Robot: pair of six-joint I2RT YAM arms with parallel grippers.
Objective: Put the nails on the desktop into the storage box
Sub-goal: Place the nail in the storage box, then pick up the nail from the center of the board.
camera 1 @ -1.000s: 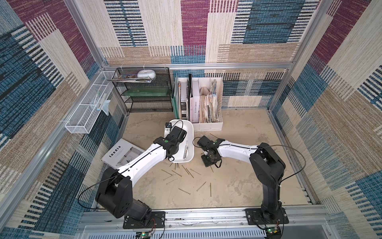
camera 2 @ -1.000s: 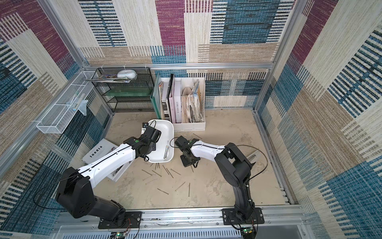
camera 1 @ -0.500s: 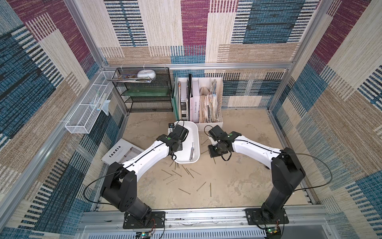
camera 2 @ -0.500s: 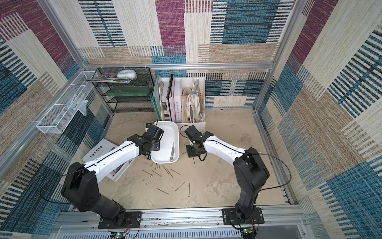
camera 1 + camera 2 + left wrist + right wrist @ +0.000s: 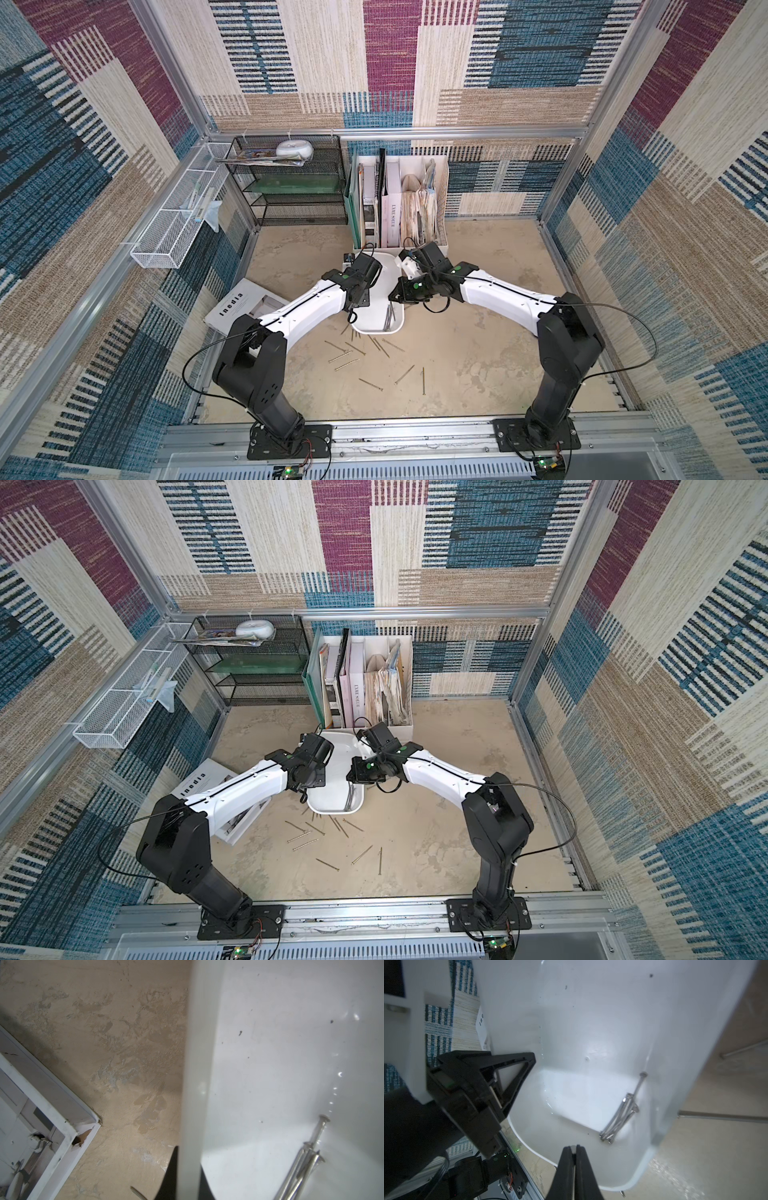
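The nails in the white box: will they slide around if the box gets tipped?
Probably. The nails are thin, round and smooth, and the storage box looks glossy inside, so they'd likely roll or slide. They look like stiff metal, so bending seems unlikely.

Thin grey metal nails (image 5: 389,319) lie in the white plastic storage box (image 5: 381,291); other nails (image 5: 345,355) lie on the beige stone-look desktop (image 5: 478,361) before it, a white file holder (image 5: 443,187) behind.

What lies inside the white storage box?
A few nails bunched in one corner of the box; otherwise bare floor. Parts beneath the arms cannot be seen.
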